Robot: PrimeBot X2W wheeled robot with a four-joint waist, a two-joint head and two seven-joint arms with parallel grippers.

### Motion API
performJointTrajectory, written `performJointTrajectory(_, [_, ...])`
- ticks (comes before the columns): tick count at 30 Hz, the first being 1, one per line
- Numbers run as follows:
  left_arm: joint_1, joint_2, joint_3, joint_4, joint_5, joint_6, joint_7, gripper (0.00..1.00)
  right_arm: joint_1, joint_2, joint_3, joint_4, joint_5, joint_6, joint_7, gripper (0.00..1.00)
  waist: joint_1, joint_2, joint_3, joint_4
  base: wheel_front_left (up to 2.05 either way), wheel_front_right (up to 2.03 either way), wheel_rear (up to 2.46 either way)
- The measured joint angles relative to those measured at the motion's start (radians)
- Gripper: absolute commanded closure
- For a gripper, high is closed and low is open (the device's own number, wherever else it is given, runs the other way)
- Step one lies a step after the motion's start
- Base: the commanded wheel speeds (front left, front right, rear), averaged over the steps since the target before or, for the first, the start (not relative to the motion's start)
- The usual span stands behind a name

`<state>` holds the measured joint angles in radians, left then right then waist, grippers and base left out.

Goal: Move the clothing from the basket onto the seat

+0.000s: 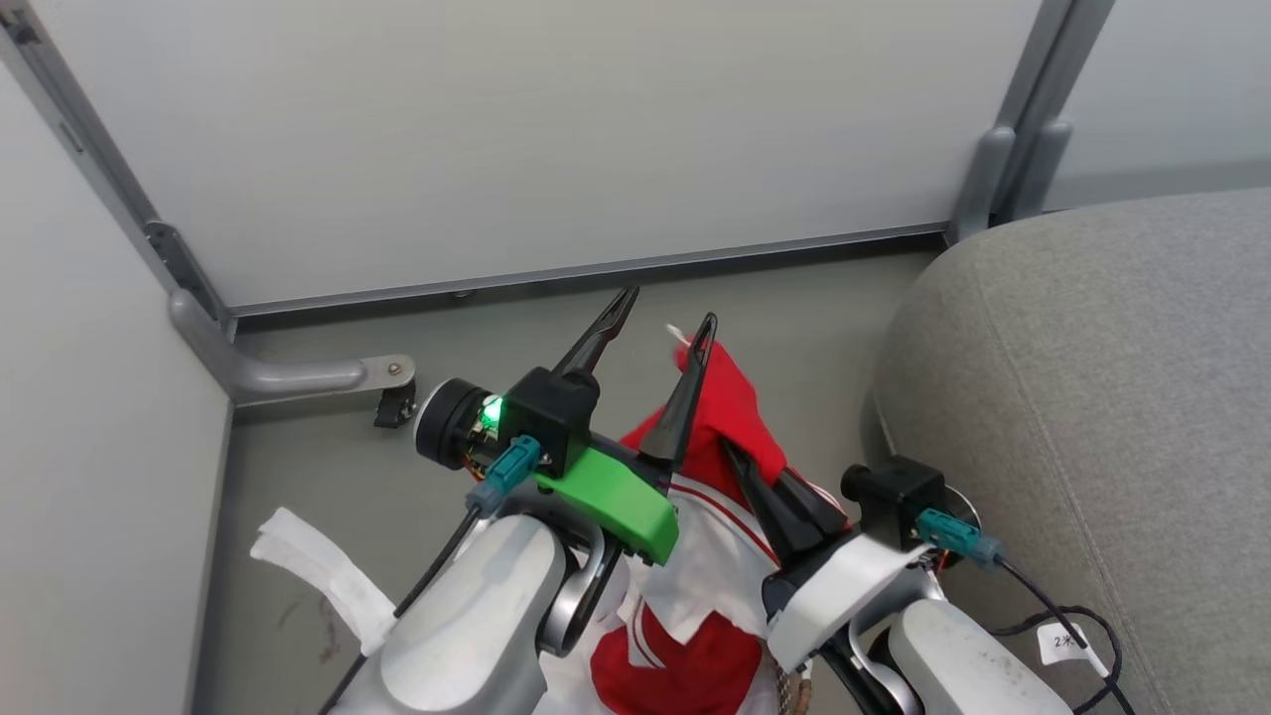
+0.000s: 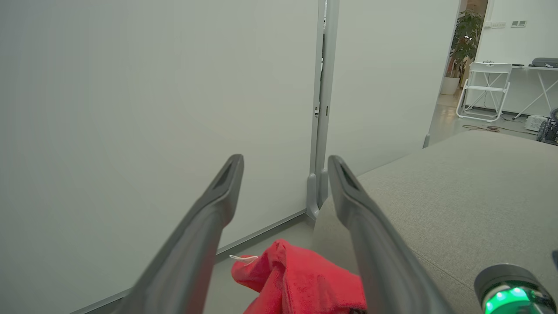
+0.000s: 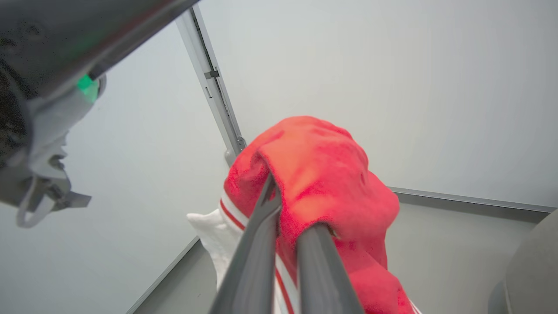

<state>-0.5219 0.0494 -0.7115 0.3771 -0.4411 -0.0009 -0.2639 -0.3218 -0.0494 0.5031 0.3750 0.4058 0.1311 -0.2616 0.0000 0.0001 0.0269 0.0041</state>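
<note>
The right gripper [image 1: 757, 479] has its dark fingers clamped on a fold of the bright red, white-striped soft clothing [image 3: 322, 174], which drapes over their tips and hangs below, likely for carrying to the large grey fabric seat [image 1: 1092, 397] at its right. The left gripper [image 2: 286, 162] alongside stands spread and empty.

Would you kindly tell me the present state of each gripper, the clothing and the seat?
Left gripper: open, holding nothing.
Right gripper: shut on the clothing.
Clothing: bunched up, lifted, draped over the right gripper's fingers.
Seat: no clothing on the part in view.
</note>
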Motion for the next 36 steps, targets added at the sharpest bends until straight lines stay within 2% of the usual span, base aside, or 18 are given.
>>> performJointTrajectory(10, [0.071,0.0,0.092,0.029,0.083,-0.053,0.0,0.0,0.069,-0.005,-0.069,-0.09,-0.008,0.0,0.0,1.0,0.0,0.0,0.017,-0.161,0.0,0.0,0.0])
performJointTrajectory(22, [0.113,-0.001,0.14,0.036,0.122,-0.076,0.0,0.0,0.11,-0.043,-0.126,-0.16,-0.01,0.0,0.0,1.0,0.0,0.0,0.041,-0.388,0.0,0.0,0.0])
performJointTrajectory(29, [0.129,-0.002,0.125,0.031,0.137,-0.087,0.0,0.0,0.089,-0.118,-0.184,-0.19,-0.03,0.0,0.0,1.0,0.0,0.0,0.072,-0.466,0.0,0.0,0.0])
performJointTrajectory(36, [0.089,-0.002,0.105,0.039,0.18,-0.107,0.0,0.0,-0.139,-0.235,-0.259,-0.186,-0.085,0.0,0.0,1.0,0.0,0.0,0.151,-0.478,0.0,0.0,0.0])
